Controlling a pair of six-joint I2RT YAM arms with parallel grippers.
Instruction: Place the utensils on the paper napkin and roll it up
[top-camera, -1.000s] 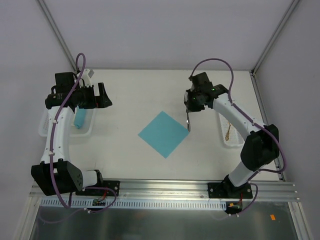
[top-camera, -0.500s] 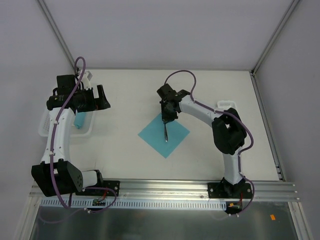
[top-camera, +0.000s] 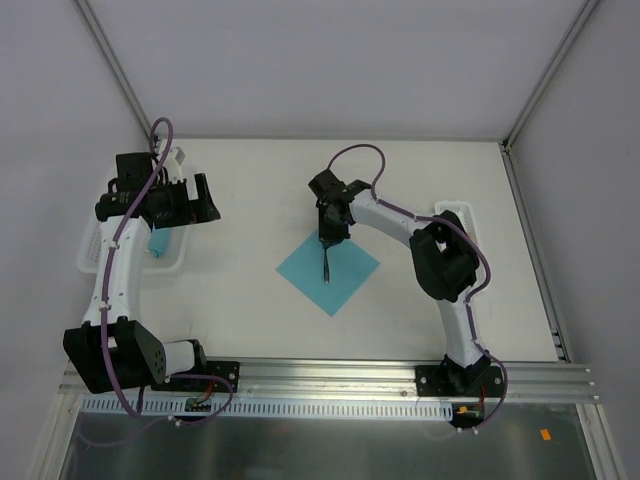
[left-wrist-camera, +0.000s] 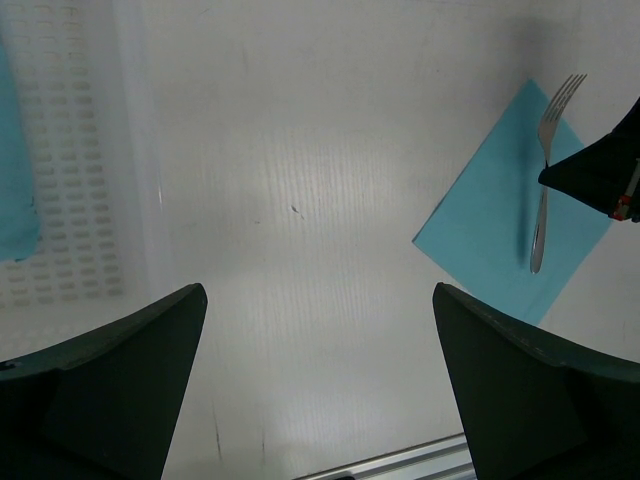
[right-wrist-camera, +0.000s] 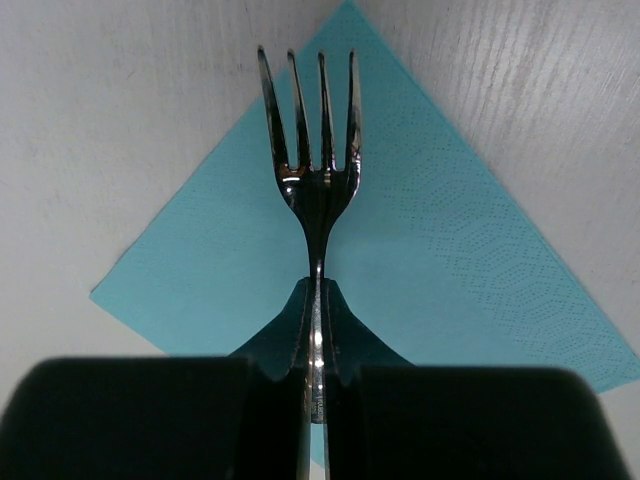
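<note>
One silvery metal fork (right-wrist-camera: 315, 180) pinched by handle in closed right gripper (right-wrist-camera: 315, 370), aligned along diagonal of turquoise paper napkin (right-wrist-camera: 480, 270), presumably for rolling. Left gripper (left-wrist-camera: 320, 290) agape, empty.

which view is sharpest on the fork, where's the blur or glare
right wrist: shiny silver metal fork sharp, bright glints on its tines, right end effector gripping it a dark blur; left wrist: left end effector soft-edged; top external: even light, fork just a thin sliver on the turquoise paper napkin.
</note>
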